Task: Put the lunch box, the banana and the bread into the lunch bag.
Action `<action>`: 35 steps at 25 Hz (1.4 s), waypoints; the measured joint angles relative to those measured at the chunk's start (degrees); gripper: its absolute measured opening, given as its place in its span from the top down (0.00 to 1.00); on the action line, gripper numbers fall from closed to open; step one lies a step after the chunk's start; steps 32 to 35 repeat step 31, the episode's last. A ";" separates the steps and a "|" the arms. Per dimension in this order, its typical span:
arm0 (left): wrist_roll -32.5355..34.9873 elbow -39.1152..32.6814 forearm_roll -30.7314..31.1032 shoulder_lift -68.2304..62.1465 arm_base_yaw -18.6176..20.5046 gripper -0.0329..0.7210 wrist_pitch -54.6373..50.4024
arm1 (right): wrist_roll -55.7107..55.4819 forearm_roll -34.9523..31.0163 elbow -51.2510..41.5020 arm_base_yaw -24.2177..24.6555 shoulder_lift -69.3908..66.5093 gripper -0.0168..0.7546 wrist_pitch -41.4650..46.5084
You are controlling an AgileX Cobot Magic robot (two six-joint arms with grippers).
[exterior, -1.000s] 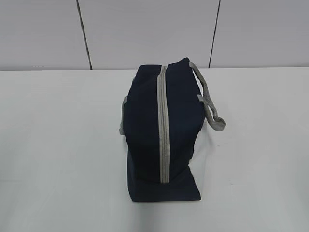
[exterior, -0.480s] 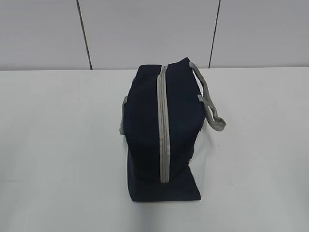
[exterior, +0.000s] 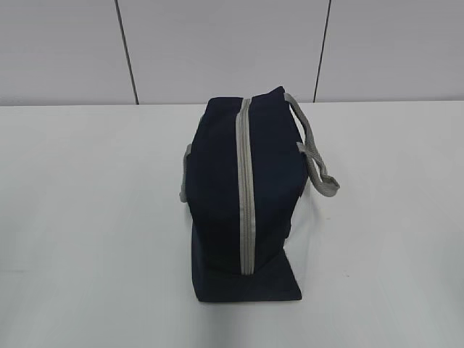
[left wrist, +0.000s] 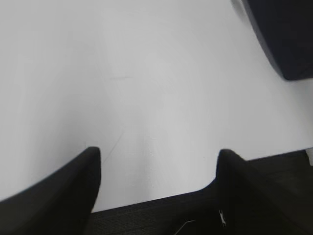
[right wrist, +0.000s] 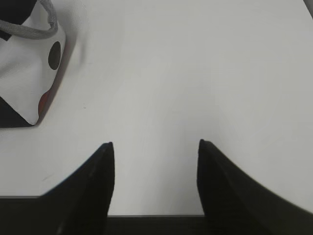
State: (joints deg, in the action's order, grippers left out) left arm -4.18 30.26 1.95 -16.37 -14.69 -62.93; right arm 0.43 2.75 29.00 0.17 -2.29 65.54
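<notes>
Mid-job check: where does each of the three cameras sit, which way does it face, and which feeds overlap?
Exterior view: in front of the table, looking down at a slant at the zipped lunch bag and the wall behind; no robot part shows.
Left wrist view: on the left arm, facing down over bare table; open left claw at the bottom, a navy corner of the bag top right.
Right wrist view: on the right arm, facing down; open right claw, the bag's white side panel top left.
Shared: all three show the bag and the table.

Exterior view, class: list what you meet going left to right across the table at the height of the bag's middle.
Bare table → left grey strap → navy bag → grey zipper → right grey handle → bare table.
</notes>
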 joint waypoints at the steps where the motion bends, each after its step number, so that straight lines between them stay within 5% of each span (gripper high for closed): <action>1: 0.00 0.00 0.00 0.00 1.21 0.30 0.00 | 0.00 0.00 0.00 0.00 0.15 0.45 0.00; 19: 0.00 0.00 -0.05 16.02 12.25 0.30 -0.10 | 0.00 0.00 0.00 0.00 3.36 0.45 0.00; 35: 0.00 0.00 -0.05 17.25 12.59 0.30 -0.28 | 0.00 0.00 0.00 0.00 3.36 0.45 0.00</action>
